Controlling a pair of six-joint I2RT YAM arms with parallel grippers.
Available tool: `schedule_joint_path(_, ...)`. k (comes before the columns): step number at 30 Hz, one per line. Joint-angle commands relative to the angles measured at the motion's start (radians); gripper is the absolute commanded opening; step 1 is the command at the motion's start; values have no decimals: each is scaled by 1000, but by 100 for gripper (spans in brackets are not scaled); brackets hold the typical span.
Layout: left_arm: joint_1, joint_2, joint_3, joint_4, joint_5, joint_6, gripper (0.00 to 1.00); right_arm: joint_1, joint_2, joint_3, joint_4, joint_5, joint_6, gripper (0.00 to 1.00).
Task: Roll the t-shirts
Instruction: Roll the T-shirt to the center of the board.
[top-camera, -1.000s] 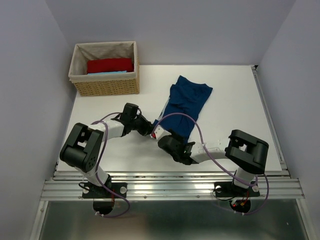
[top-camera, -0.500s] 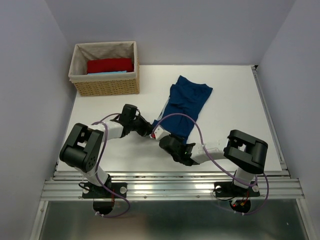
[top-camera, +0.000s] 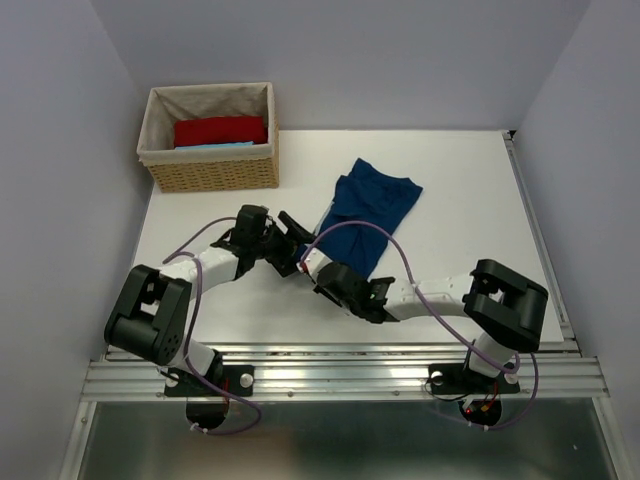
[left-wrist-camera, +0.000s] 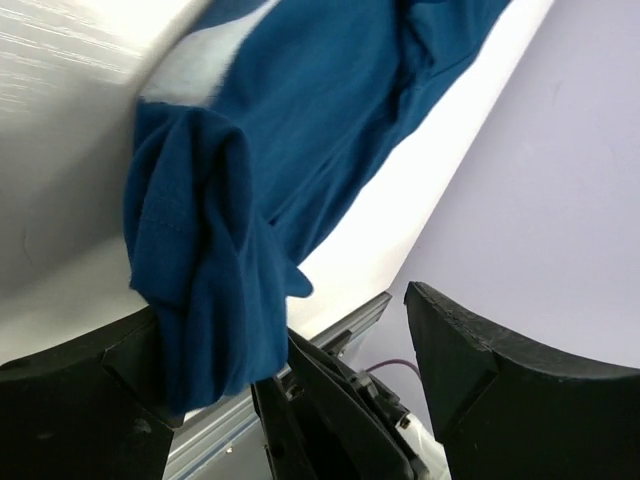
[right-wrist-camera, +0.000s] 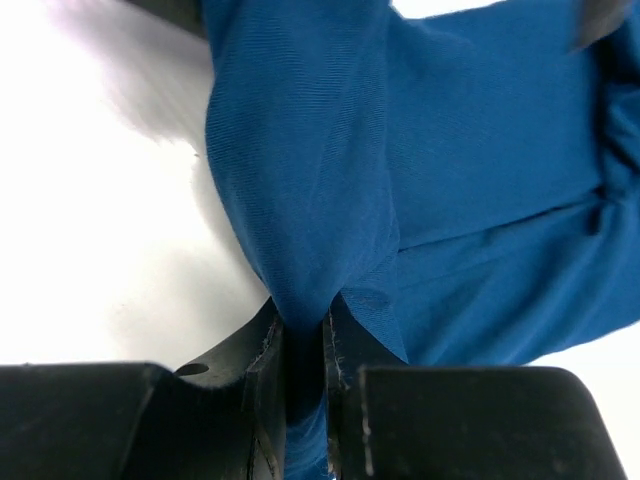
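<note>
Right gripper: jaws pinched on shirt hem; the near edge is held up, probably to start the roll.
Left gripper: jaws spread wide; nothing is clamped.

We see a wicker basket with a pale cloth liner folded over its rim, standing at the far left corner of a white table. We find plain lavender walls closing the table in behind and on both sides. Along the near edge we note a ribbed aluminium rail, and below it a grey floor.
</note>
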Motion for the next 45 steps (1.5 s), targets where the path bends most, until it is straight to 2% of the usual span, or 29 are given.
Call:
schedule_joint_path(1,12,-99,-1,-39,-34,46,90,-40,-42,47,-42,-149,91,1)
schedule_joint_path(7,50,-200,-6,-143,-72,92,90,-137,-53,79,-77,-341,178,1)
schedule_joint_path(20,93,-301,-64,-199,-77,118,90,-296,-28,147,-138,-697,275,1)
schedule_joint_path(31,95,-309,-58,-236,-77,177,85,-451,143,338,-318,-1117,292,1)
schedule_joint_path(35,93,-288,-38,-237,-63,199,77,-473,206,391,-370,-1195,280,1)
schedule_joint_path(40,93,-257,-24,-219,-57,222,60,-502,249,424,-382,-1313,287,1)
schedule_joint_path(41,93,-236,-21,-191,-57,227,51,-514,256,428,-384,-1326,290,1)
schedule_joint_path(45,92,-168,2,-141,-36,248,30,-539,289,438,-393,-1360,299,1)
